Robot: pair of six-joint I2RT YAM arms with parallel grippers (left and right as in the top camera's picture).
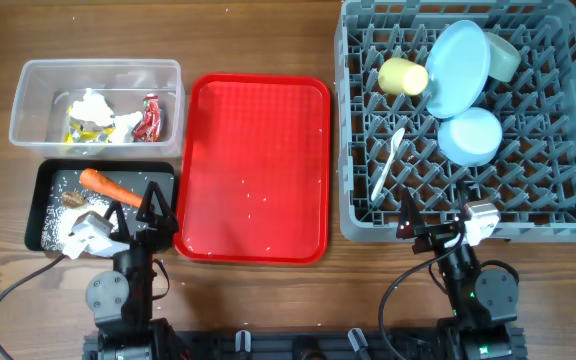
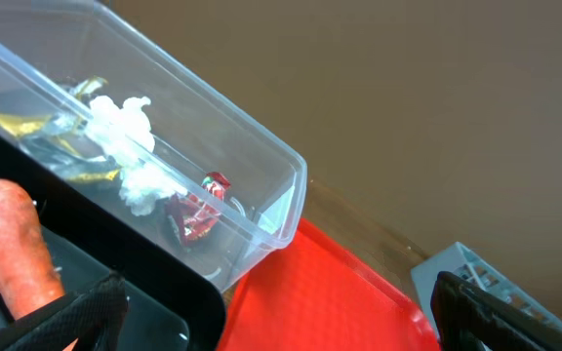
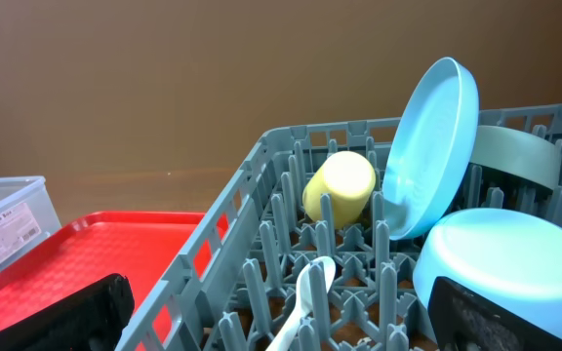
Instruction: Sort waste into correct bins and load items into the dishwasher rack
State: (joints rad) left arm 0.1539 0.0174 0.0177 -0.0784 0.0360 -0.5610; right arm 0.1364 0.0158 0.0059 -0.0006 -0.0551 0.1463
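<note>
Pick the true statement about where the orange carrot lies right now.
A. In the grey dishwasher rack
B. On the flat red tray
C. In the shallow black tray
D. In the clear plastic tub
C: the overhead view shows the carrot lying inside the black tray among scattered rice grains, just below the clear tub.

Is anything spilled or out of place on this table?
A few white rice grains lie scattered on the red tray, outside the black tray that holds the rest. In the dishwasher rack the yellow cup lies on its side. Nothing else stands out.
</note>
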